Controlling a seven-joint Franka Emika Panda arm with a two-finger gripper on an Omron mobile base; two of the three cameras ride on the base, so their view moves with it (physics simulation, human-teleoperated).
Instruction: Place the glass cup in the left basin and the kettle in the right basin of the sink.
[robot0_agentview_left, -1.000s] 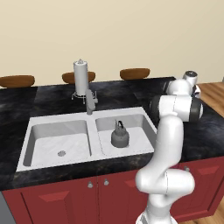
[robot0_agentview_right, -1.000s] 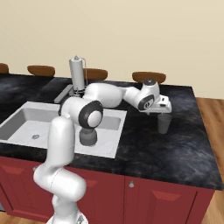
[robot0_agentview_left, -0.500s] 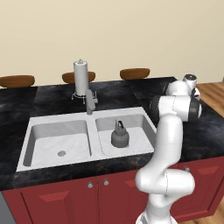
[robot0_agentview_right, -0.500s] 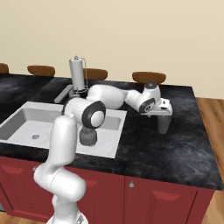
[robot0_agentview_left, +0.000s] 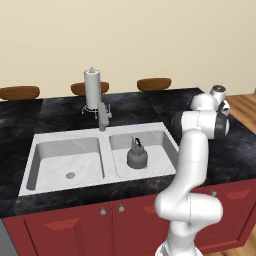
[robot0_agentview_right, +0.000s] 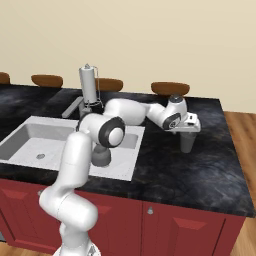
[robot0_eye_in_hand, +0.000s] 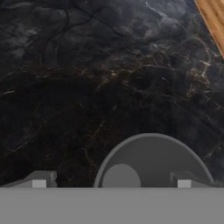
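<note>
- Currently the kettle (robot0_agentview_left: 136, 156) sits upright inside the right basin (robot0_agentview_left: 160, 150) of the sink (robot0_agentview_left: 30, 165), near the middle of the bowl, its arched handle and knobbed lid pointing up.
- From the right base view the kettle (robot0_agentview_right: 101, 156) is mostly hidden behind the arm's elbow; just its lower body shows in the right basin (robot0_agentview_right: 131, 142).
- Beside it, the left basin (robot0_agentview_left: 55, 167) holds only its small round drain (robot0_agentview_left: 70, 175).
- At the sink's back centre stands the grey faucet (robot0_agentview_left: 103, 116), and just behind that a tall white paper-towel roll (robot0_agentview_left: 92, 89) stands on the black marble table (robot0_agentview_left: 245, 145).
- Off to the right of the sink, the glass cup (robot0_agentview_right: 187, 142) stands upright on the table (robot0_agentview_right: 200, 170), well apart from both basins.
- Directly over the glass cup, the gripper (robot0_agentview_right: 187, 129) hangs pointing down, its fingers spread wide on either side of the rim and gripping nothing.
- Seen from the hand view, the glass cup (robot0_eye_in_hand: 151, 162) shows as a grey round mouth between the two fingers (robot0_eye_in_hand: 39, 180), with its base visible inside; the gripper (robot0_eye_in_hand: 111, 183) is centred a little to one side of the cup's middle.
- Whether the fingers touch the cup's wall I cannot tell.
- Along the far edge of the table, brown stool seats (robot0_agentview_left: 153, 83) line up against the beige wall.
</note>
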